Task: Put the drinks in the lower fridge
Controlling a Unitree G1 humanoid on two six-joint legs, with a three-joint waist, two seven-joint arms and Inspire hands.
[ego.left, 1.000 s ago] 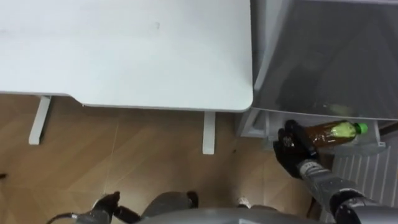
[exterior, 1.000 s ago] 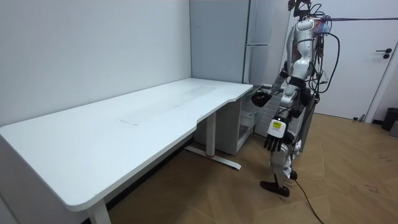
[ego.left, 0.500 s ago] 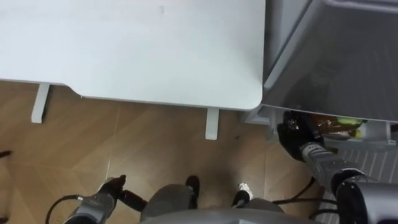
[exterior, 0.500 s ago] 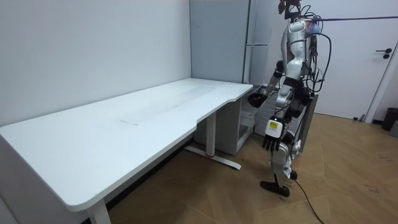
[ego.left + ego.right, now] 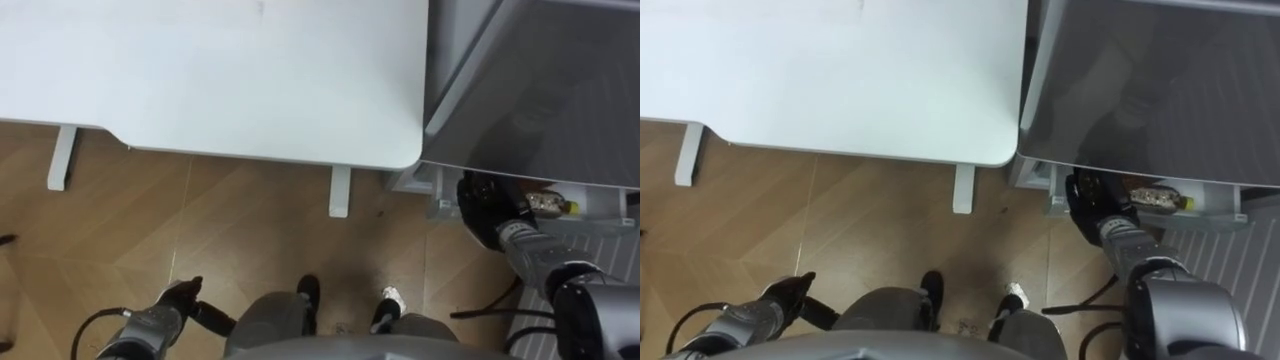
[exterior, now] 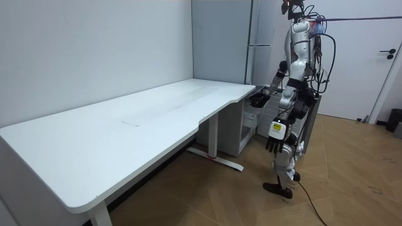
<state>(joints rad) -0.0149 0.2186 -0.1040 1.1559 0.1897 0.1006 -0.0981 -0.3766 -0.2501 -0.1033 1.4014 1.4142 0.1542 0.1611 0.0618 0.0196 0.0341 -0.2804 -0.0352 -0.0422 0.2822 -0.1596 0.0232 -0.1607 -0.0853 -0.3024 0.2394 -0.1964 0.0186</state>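
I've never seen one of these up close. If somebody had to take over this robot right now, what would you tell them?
Right hand: letting go of the drink bottle, reaching into the open lower fridge.
Left hand: open, idle at the robot's side.
Done: the bottle is at the fridge opening, next to the white table.
Left: finish letting go, pull the hand out.

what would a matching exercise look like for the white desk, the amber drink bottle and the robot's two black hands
1. white desk
2. amber drink bottle
3. black left hand
4. black right hand

a. hangs open over the wooden floor
b. letting go of the bottle
c. lying sideways at the open lower compartment of the grey fridge
d. stands left of the fridge

Pairs: 1-d, 2-c, 3-a, 4-b
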